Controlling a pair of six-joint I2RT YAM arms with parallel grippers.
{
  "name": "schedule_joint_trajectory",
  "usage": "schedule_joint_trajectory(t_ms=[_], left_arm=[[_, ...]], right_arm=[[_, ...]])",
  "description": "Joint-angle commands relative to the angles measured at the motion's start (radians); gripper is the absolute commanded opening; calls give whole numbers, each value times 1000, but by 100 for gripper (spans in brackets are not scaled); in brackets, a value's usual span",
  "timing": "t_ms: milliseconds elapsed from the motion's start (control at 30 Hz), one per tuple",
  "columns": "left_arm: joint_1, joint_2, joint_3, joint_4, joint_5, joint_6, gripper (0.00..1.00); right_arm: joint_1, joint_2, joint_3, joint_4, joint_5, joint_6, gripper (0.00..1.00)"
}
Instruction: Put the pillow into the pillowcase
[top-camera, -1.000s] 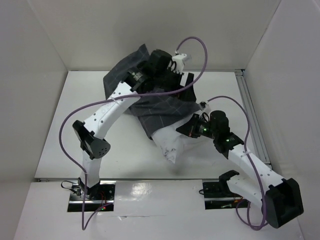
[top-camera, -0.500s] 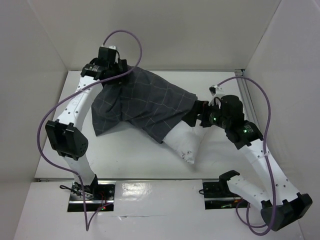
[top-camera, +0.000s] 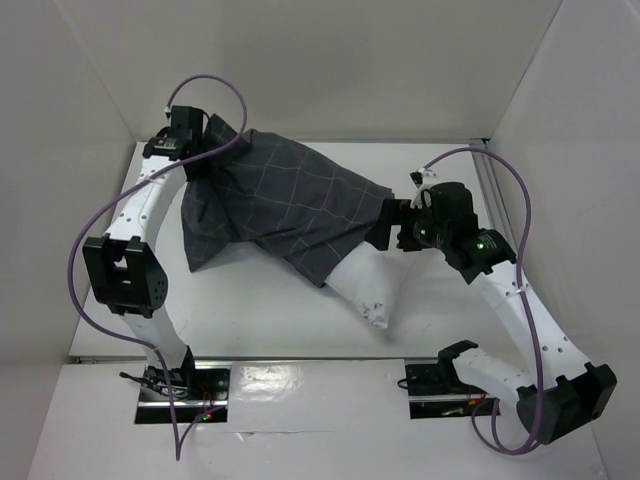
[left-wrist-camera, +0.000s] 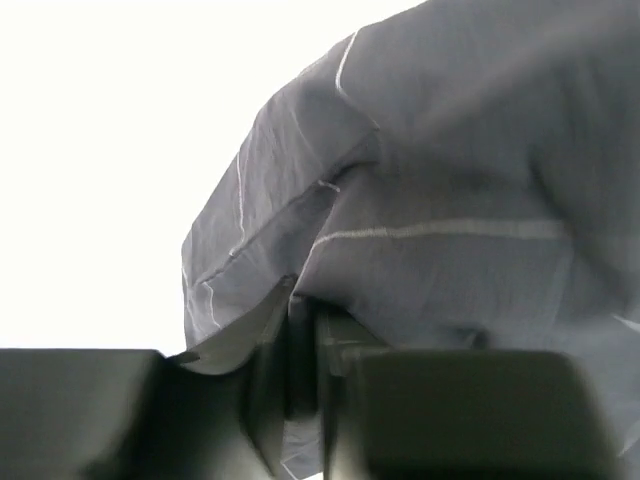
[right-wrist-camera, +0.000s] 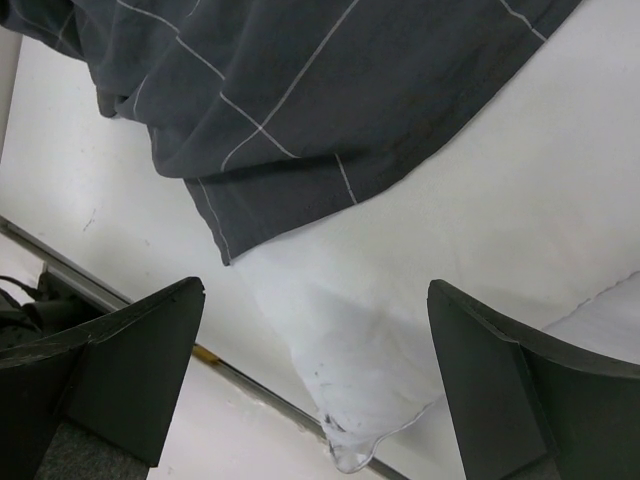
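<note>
The dark grey checked pillowcase (top-camera: 285, 205) lies spread across the back of the table, covering most of the white pillow (top-camera: 368, 285). One bare pillow end with a corner sticks out toward the near edge. My left gripper (top-camera: 203, 155) is at the pillowcase's far left corner. In the left wrist view its fingers (left-wrist-camera: 340, 400) stand nearly together with pillowcase cloth (left-wrist-camera: 450, 200) pinched between them. My right gripper (top-camera: 386, 226) hovers at the pillow's right side with its jaws wide apart. It holds nothing, and the pillow (right-wrist-camera: 400, 300) and the pillowcase hem (right-wrist-camera: 300, 90) lie below it.
White walls close in the table at the back and on both sides. A metal rail (top-camera: 492, 190) runs along the right edge and another (top-camera: 300, 358) along the near edge. Purple cables (top-camera: 215, 85) loop above both arms.
The left arm swung from the middle to the far left corner, the pillowcase now lies spread out, and it closed on the cloth. The right gripper let go of the pillow and stands open.
</note>
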Motion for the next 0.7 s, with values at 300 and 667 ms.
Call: schedule_joint_trajectory(t_ms=[300,667], left_arm=[[76,158,359,37,-56,76,0],[28,241,514,8,-116,156,100]], right_arm=[[-6,33,10,29,-41,-18,100],[-15,24,-59,30,-29,53,100]])
